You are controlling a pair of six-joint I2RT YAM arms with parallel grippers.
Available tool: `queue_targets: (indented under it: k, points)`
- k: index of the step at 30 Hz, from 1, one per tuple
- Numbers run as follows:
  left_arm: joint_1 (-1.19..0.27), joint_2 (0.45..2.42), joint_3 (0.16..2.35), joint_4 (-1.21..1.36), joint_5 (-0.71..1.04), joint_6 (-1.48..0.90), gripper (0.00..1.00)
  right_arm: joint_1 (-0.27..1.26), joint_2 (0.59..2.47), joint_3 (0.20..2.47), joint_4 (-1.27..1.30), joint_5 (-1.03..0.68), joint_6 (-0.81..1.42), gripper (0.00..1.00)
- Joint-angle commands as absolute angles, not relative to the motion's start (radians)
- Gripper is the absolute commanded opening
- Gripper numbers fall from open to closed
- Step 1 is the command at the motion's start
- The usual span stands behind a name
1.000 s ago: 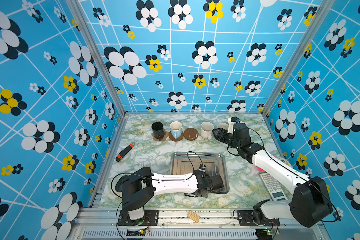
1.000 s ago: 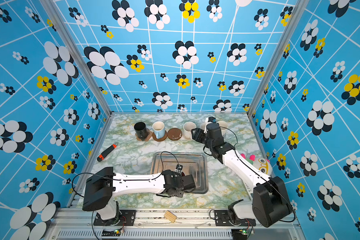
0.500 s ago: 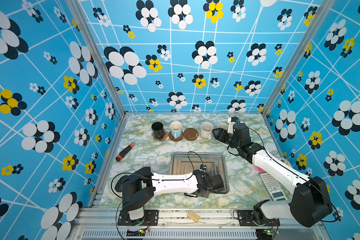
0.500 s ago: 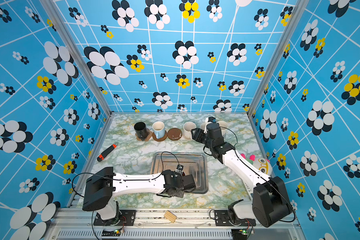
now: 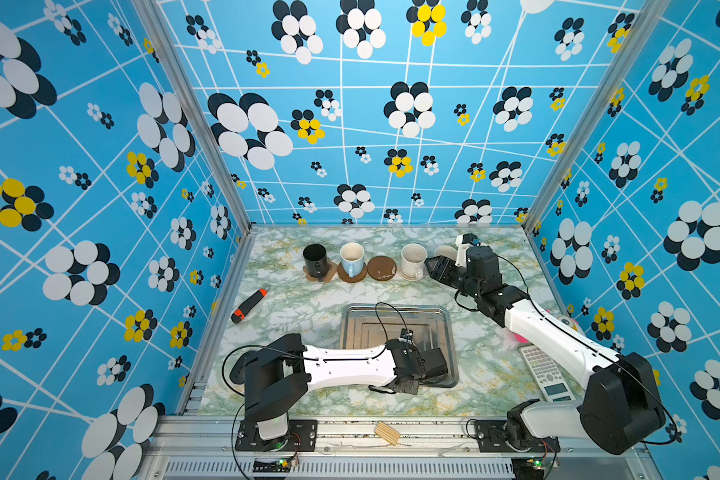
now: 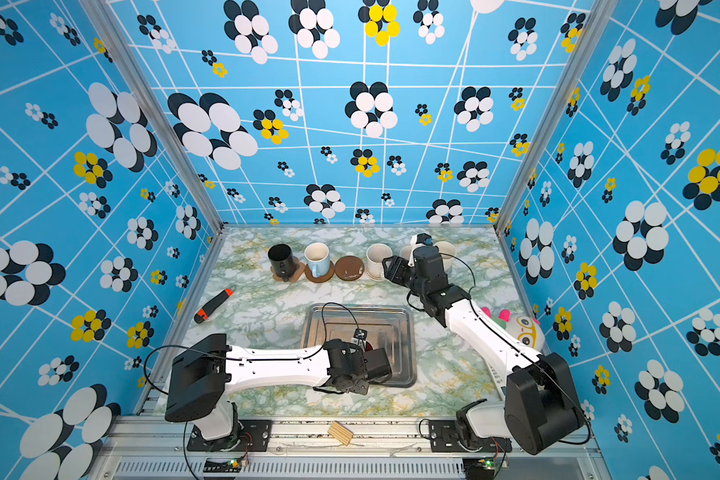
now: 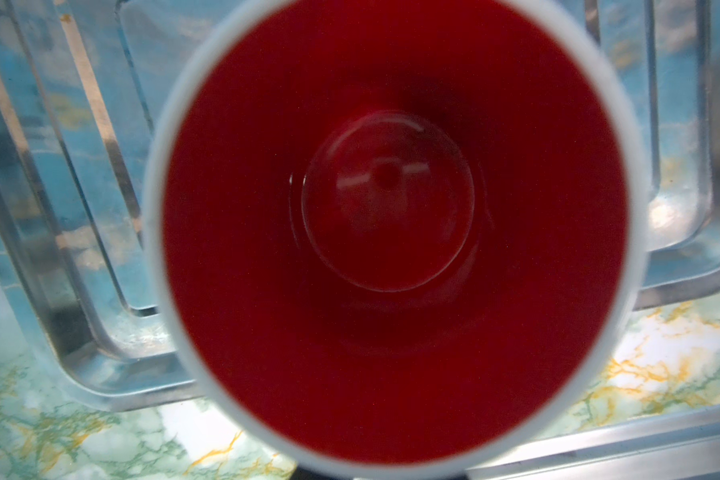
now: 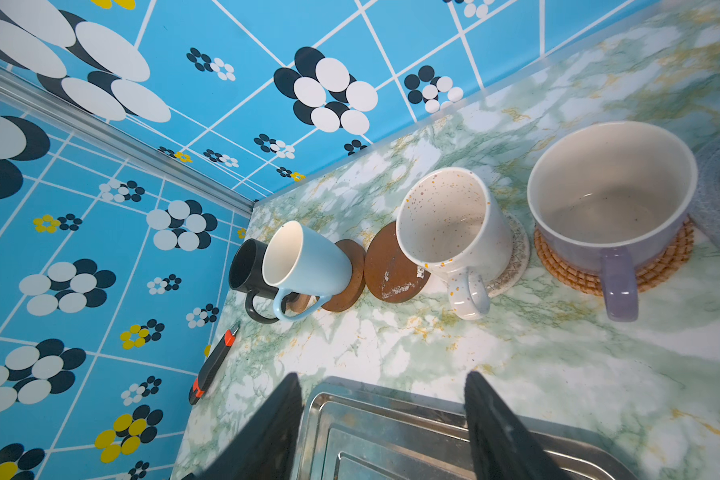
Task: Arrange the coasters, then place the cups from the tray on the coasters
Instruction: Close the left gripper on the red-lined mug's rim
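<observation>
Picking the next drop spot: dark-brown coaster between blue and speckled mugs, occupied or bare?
Bare. The dark-brown coaster shows its whole scuffed top; no cup stands on it.

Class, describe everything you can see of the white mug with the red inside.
The mug is seen from straight above: glossy red inside, thin white rim, round flat bottom with faint reflections, empty and upright. It looks ceramic. It stands in the tray, close to one edge. Its handle is hidden. The left gripper is shut directly above it; the contact itself cannot be seen.

The red-lined white mug [image 7: 391, 232] stands upright in the steel tray [image 7: 80, 249]; one dark-brown coaster [image 5: 381, 268] lies bare between occupied coasters [image 5: 351, 278].
</observation>
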State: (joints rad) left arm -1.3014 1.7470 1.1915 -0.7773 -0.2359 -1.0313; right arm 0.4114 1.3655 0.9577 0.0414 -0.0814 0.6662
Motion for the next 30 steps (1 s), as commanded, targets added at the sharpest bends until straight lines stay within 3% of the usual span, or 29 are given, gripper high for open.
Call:
queue_targets:
  k: [1, 14, 30]
  points:
    - [-1.292, 1.772, 1.184, -0.789, -0.241, -1.035, 0.0, 0.404, 1.347, 0.943, 0.046, -0.081, 0.647, 0.64]
    - [-1.314, 1.708, 1.231, -0.874, -0.367, -1.058, 0.0, 0.404, 1.338, 0.939, 0.04, -0.077, 0.643, 0.64]
    - [-1.303, 1.62, 1.215, -0.815, -0.392, -1.027, 0.0, 0.401, 1.334, 0.939, 0.035, -0.077, 0.643, 0.64]
